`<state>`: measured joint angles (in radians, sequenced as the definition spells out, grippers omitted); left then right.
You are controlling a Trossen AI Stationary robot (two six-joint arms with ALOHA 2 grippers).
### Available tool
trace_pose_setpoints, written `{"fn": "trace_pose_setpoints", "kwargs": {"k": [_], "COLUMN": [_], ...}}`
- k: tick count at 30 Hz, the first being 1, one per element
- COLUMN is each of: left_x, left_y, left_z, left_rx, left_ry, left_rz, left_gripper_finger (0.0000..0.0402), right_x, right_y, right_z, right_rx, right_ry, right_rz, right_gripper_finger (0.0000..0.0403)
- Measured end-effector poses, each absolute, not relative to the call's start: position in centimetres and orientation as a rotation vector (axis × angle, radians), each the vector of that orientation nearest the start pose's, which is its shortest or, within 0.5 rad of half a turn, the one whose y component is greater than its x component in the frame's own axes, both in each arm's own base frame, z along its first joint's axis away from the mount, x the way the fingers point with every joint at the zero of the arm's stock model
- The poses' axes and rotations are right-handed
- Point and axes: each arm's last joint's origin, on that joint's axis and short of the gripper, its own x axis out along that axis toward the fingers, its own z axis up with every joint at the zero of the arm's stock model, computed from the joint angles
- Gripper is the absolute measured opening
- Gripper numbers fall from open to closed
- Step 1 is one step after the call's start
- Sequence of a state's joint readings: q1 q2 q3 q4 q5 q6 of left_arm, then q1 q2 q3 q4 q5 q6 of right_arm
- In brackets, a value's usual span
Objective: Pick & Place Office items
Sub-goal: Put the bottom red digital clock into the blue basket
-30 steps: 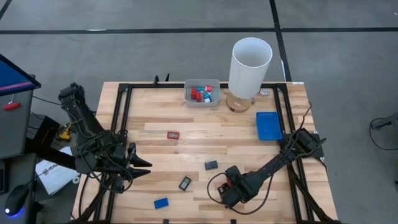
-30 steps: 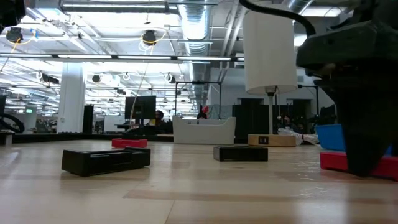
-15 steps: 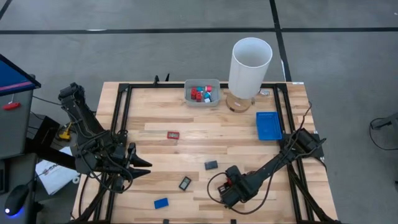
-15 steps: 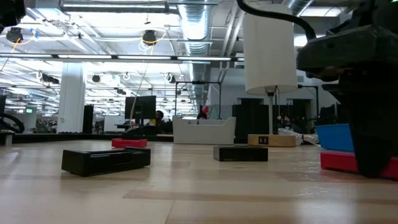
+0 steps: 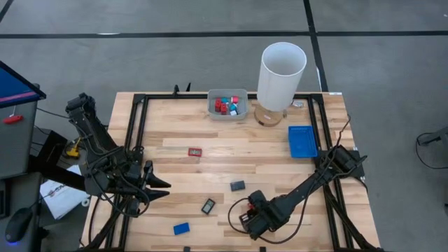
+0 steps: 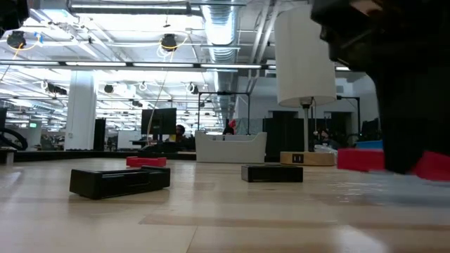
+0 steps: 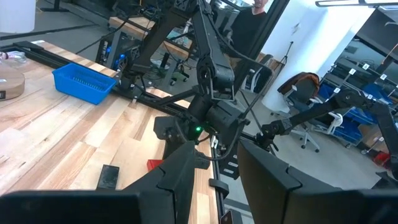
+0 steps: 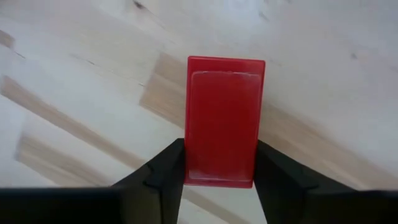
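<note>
My right gripper is near the table's front edge, right of centre, shut on a flat red block. In the low view the red block hangs above the tabletop. Loose office items lie flat on the wood: a red framed rectangle, a black piece, a black framed rectangle and a blue block. My left gripper waits part open over the table's left side, holding nothing. My right gripper pinches the red block's two long sides between its two fingers, close to one short end. The fingers come steeply from above and lie across the block. The block is lifted clear of the table and lies nearly level.
A grey tray holding several red and blue pieces stands at the far edge. Beside it a tall white cylinder rises from a round wooden base. A flat blue tray lies at the right. Bare wood lies between the loose pieces.
My right gripper has shut on the red block and risen, going a little toward the table's left and near edges. The block, which lay on the wood, now hangs clear of it.
</note>
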<state>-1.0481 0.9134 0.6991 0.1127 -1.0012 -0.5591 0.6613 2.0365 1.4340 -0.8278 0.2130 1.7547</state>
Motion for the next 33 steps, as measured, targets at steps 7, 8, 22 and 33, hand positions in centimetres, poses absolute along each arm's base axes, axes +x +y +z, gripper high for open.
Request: {"fn": "trace_pose_setpoints", "kwargs": {"k": [7,8,22,33], "left_x": [11.8,11.8,11.8,11.8], "left_y": [-15.6,-15.6,-15.6,-15.6], "left_z": [31.0,31.1,31.1,31.0], "left_rx": [-0.471,-0.471,-0.471,-0.471], "left_ry": [0.065,0.065,0.064,0.064], "left_rz": [-0.033,-0.033,-0.029,-0.029], "left_gripper_finger": [0.0118,0.0118,0.0118,0.0118], "right_x": [31.9,32.1,29.8,24.0], "right_y": [22.8,22.6,16.8,8.5], "right_z": [17.1,17.4,23.5,27.3], "right_rx": [0.850,0.838,0.528,0.581], "right_ry": [1.065,1.059,1.071,0.952], "right_rz": [-0.818,-0.828,-1.173,-1.306], "right_gripper_finger": [0.0154,0.0151,0.0153,0.0168]}}
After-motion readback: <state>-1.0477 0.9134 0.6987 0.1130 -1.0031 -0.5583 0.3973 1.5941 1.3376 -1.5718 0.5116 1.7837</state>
